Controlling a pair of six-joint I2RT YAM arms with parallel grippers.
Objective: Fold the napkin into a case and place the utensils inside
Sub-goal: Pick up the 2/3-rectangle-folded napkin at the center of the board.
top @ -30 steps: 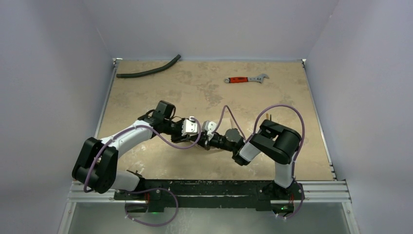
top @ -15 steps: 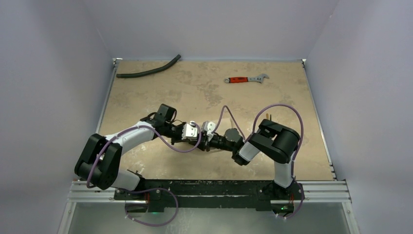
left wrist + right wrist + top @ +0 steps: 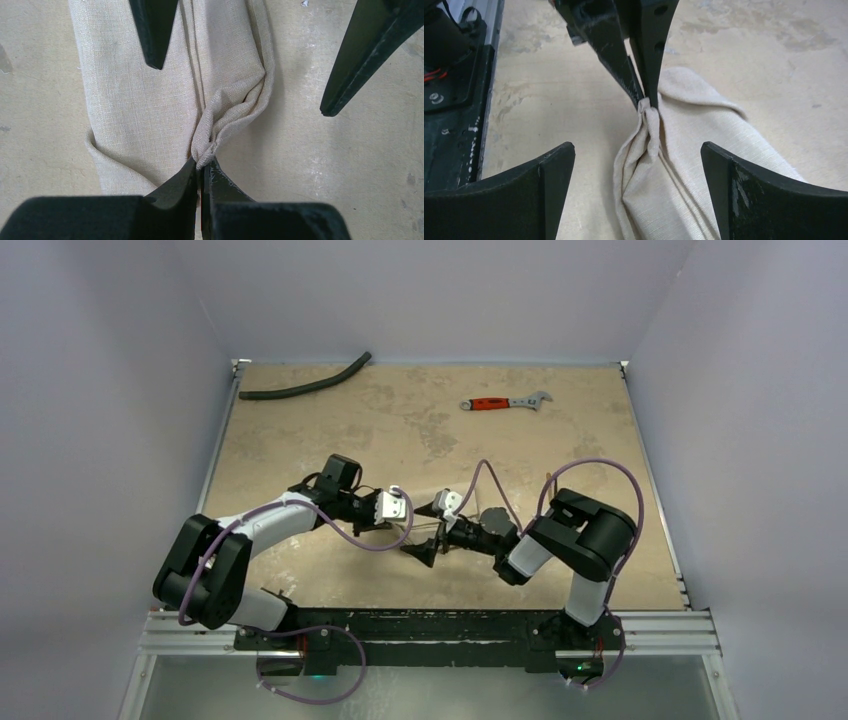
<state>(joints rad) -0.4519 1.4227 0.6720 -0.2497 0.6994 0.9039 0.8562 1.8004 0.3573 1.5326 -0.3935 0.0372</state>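
Observation:
The napkin (image 3: 140,100) lies on the table folded into a long beige strip with layered edges. My left gripper (image 3: 204,167) is shut on a small pinch of cloth at the strip's end, bunching it into a ridge. My right gripper (image 3: 636,150) is open wide, one finger over the napkin (image 3: 704,175) and the other beyond its near edge, without touching it. In the right wrist view the left gripper's fingers (image 3: 644,65) come down from above onto the pinched fold. From above, the left gripper (image 3: 406,528) and the right gripper (image 3: 428,533) meet near the table's middle front. The utensils are only partly in view.
A curved black hose (image 3: 305,385) lies at the far left corner. A red-handled wrench (image 3: 503,402) lies at the far right of centre. The black base rail (image 3: 454,100) runs along the table's near edge, close to the grippers.
My right gripper has opened, let go of the napkin and drawn back to the right. My left gripper has shut on the napkin's end.

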